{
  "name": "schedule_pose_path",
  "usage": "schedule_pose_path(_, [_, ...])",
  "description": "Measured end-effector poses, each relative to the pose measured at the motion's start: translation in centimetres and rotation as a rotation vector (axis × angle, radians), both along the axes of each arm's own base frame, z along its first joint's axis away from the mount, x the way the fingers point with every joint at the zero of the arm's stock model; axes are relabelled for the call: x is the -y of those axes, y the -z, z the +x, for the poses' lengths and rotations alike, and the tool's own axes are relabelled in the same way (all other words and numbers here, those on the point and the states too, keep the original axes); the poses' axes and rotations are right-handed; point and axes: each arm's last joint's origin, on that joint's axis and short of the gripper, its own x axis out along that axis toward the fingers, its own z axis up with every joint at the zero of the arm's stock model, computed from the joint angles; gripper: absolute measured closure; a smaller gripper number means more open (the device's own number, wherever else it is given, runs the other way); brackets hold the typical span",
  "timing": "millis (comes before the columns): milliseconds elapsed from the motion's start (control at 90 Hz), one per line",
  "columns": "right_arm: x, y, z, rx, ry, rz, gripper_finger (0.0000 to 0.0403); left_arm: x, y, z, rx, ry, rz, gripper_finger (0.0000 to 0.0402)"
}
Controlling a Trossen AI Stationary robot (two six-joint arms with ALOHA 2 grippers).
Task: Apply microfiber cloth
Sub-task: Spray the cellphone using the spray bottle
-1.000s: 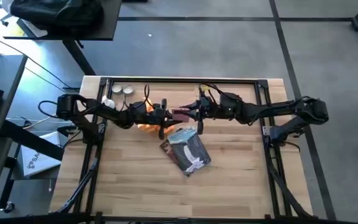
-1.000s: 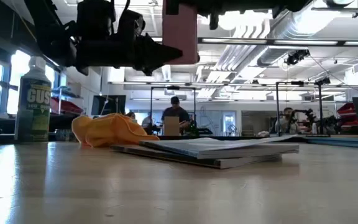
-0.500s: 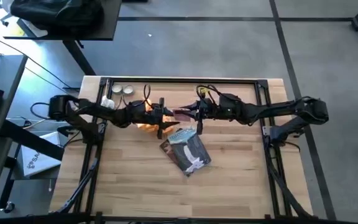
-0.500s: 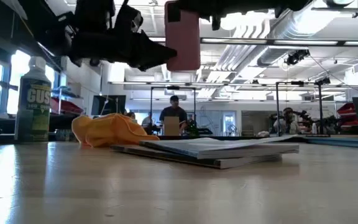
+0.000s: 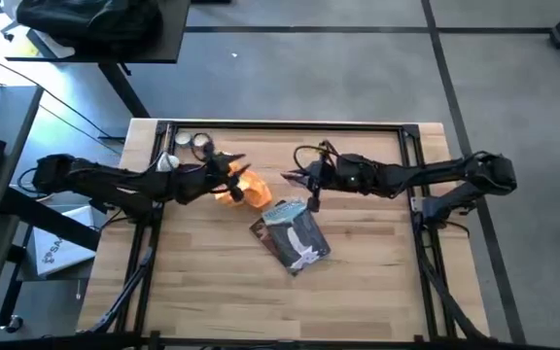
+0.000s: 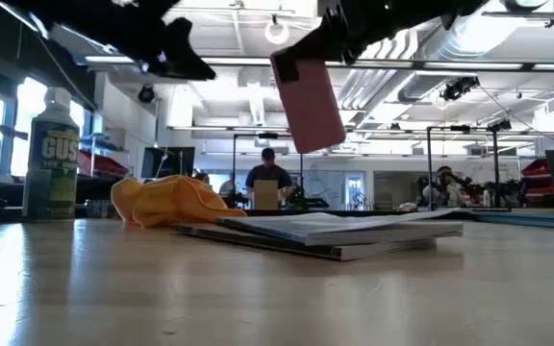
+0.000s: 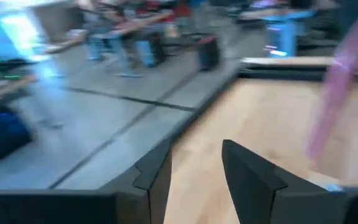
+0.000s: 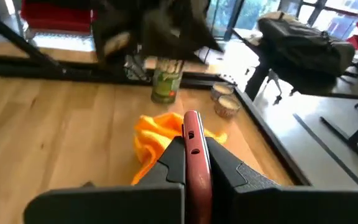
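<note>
While the right gripper [image 8: 191,163] holds a slim pink phone [image 8: 193,146] on edge in the air, its two fingers pressed against the phone's flat faces, the microfiber cloth [image 5: 244,189] lies crumpled on the wooden table [image 5: 202,282], a bright orange-yellow heap toward 11 o'clock of the table's middle. From the cloth, a blue-grey printed packet [image 5: 291,233] lies flat just toward 4 o'clock, a spray bottle [image 6: 51,154] stands toward 9 o'clock, and two small round tins [image 5: 192,142] sit toward 11 o'clock near the table's far edge. Seen from overhead, the left gripper [image 5: 231,167] reaches in above the cloth's 11 o'clock edge; at table height it hangs clear of the heap, and its wrist camera shows the fingers [image 7: 247,177] slightly parted with nothing between them. The raised phone hangs toward 3 o'clock of the cloth and apart from it. In the room beyond the table, a person [image 6: 266,183] sits at a distant bench. Judging by its loose, rounded folds, the cloth is soft, very light and limp, likely to sag and trail from whatever point is pinched, and unlikely to slip from closed fingers. A raised fold at the top of the heap looks like the best place to take hold, since a pinch there should gather enough fabric to lift the whole piece without scraping the wood. Too shallow a bite might catch only one layer.
</note>
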Motion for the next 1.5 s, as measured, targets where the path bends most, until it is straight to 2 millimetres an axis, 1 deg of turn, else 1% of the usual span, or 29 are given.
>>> schedule_pose_path(133, [-0.6,0.6,-0.2,-0.01,0.003,0.017,0.0403,0.8,-0.9,-1.5,0.05,-0.155,0.012,0.0282])
schedule_pose_path(367, [-0.9,0.4,-0.1,0.007,0.008,0.013,0.0403,1.4,-1.6,-3.3,0.051,-0.404,0.081,0.0282])
schedule_pose_path(511, [-0.9,0.4,-0.1,0.009,0.009,0.014,0.0403,1.3,-2.2,-4.2,0.069,-0.504,0.098,0.0284])
schedule_pose_path(656, [-0.9,0.4,-0.1,0.01,0.008,0.014,0.0403,1.0,-3.1,-5.4,0.079,-0.565,0.105,0.0296])
schedule_pose_path(844, [-0.9,0.4,-0.1,0.018,0.009,0.017,0.0403,0.7,-4.7,-7.2,0.091,-0.61,0.104,0.0315])
schedule_pose_path(956, [-0.9,0.2,-0.1,0.031,0.008,0.018,0.0403,0.5,-6.3,-8.5,0.144,-0.614,0.076,0.0328])
schedule_pose_path(1144, [-0.9,0.1,0.0,0.048,0.013,0.036,0.0403,0.1,-8.4,-10.5,0.159,-0.615,0.068,0.0361])
schedule_pose_path(1356, [-1.3,0.1,0.0,0.053,0.004,0.04,0.0403,0.0,-9.5,-11.4,0.161,-0.614,0.067,0.0397])
schedule_pose_path(1500, [-1.8,0.0,0.0,0.061,-0.013,0.041,0.0403,-0.2,-11.2,-12.3,0.184,-0.616,0.055,0.04])
